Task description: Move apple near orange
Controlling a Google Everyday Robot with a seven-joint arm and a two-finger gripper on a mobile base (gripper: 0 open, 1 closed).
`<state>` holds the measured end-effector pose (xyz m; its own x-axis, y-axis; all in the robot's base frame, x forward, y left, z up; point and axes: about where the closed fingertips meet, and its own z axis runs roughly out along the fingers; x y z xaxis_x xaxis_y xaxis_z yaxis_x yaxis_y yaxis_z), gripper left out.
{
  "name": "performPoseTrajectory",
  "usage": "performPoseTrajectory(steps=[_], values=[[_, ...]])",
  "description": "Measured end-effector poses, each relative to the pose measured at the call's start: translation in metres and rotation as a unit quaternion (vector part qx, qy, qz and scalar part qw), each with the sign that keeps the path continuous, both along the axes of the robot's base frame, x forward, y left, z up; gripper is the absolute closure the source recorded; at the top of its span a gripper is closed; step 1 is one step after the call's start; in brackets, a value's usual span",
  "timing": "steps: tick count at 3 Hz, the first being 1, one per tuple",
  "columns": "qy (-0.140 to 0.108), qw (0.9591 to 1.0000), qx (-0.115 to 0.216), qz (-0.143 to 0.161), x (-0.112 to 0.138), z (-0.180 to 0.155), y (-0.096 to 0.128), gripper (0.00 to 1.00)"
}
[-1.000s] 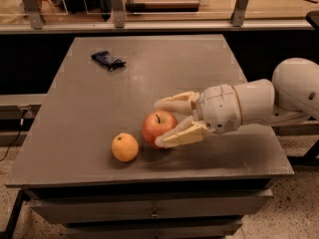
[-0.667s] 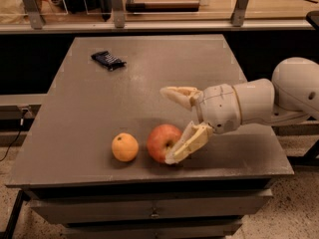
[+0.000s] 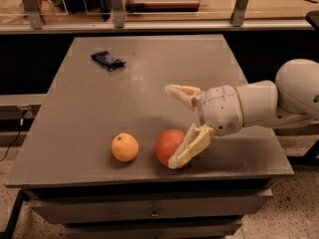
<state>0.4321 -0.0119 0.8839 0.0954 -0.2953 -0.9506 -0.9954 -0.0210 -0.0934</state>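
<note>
Apple (image 3: 169, 146): set on the bench (image 3: 99, 98) near its front edge, just beside the orange (image 3: 124, 147).
End effector (image 3: 171, 126): held open, lower finger touching the apple's right side.

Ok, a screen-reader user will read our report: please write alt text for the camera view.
An open end effector reaches from the right over a grey table, its lower finger beside an apple near the front edge. An orange sits just left of the apple, not touching it; a dark packet lies far back left.
</note>
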Motion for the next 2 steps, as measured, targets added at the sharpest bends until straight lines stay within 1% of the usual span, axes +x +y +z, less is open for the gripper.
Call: performPoseTrajectory(steps=[2], values=[[0.0, 0.9998, -0.011, -0.015, -0.0044, -0.0005, 0.002, 0.0]])
